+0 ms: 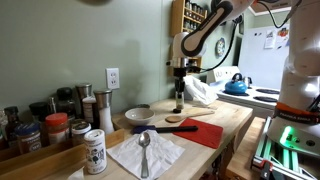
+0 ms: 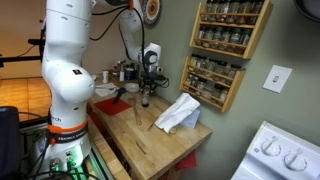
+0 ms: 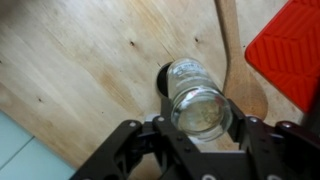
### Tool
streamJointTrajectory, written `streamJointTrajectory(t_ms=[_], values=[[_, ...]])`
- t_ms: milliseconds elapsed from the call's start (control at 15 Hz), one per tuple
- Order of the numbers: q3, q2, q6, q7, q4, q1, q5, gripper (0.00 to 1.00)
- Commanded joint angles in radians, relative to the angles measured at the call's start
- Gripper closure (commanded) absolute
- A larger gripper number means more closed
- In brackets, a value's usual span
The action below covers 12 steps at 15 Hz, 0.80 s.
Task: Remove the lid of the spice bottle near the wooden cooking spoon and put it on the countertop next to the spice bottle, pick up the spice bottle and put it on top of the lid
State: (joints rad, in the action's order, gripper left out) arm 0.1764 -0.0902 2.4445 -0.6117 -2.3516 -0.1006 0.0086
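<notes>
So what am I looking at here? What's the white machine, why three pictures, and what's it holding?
The white machine is a robot arm in a kitchen, steered remotely by a person. Two pictures come from cameras standing in the room; the third looks down from the arm's wrist. At its tip is a gripper, a two-fingered clamp, closed around a small open spice bottle. A dark lid shows just beneath the bottle's base. Beside it on the countertop lie a wooden cooking spoon and a red mat; further off, a metal spoon on a napkin.
</notes>
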Motion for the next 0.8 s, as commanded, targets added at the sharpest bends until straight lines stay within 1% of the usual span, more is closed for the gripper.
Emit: streamJointTrajectory(t_ms=[0,67,267,733], values=[[-0.003,0.033,0.081,-0.003,-0.054,0.002,0.058,0.72],[-0.002,0.032,0.1,-0.01,-0.058,0.002,0.072,0.72],[-0.004,0.023,0.108,0.008,-0.065,-0.001,0.059,0.72],[-0.001,0.022,0.133,0.0,-0.068,0.0,0.07,0.72]])
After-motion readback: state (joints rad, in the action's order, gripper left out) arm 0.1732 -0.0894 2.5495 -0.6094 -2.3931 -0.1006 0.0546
